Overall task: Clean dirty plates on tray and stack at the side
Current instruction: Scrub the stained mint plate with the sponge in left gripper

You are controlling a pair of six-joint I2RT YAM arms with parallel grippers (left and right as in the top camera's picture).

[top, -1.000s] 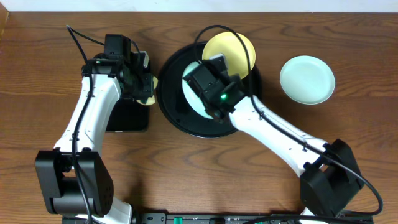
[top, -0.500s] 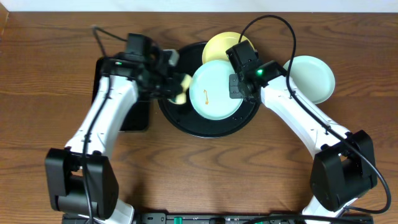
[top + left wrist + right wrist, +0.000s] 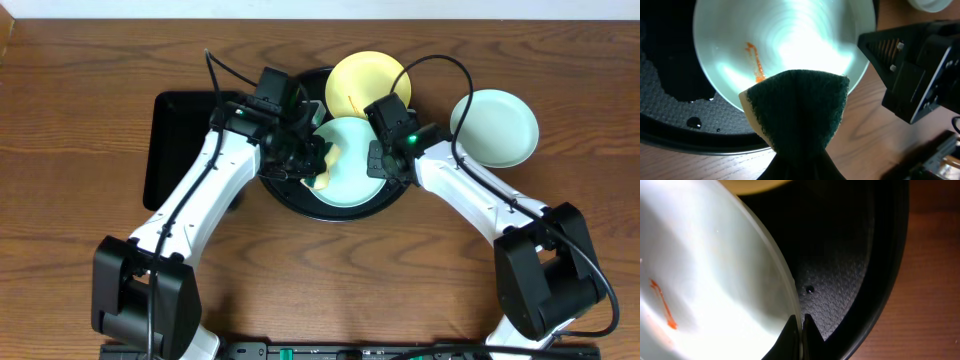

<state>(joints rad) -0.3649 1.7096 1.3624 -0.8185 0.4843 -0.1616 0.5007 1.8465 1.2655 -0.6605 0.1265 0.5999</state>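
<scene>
A mint-green plate [image 3: 352, 172] with an orange smear [image 3: 756, 65] sits over the round black tray [image 3: 285, 192]. My right gripper [image 3: 377, 160] is shut on its right rim [image 3: 799, 325]. My left gripper [image 3: 312, 160] is shut on a green-and-yellow sponge [image 3: 799, 112], whose edge hangs above the plate's left side beside the smear. A pale yellow plate [image 3: 367, 82] lies at the tray's far edge. A second mint-green plate [image 3: 494, 128] lies on the table to the right of the tray.
A rectangular black tray [image 3: 178, 150] lies on the table left of the round tray. Small water drops [image 3: 694, 121] sit on the round tray's floor. Brown wooden table [image 3: 330, 280] all round.
My left gripper has moved right with the sponge, from the tray's left edge to above the plate. My right gripper still holds the plate, which has shifted slightly down.
</scene>
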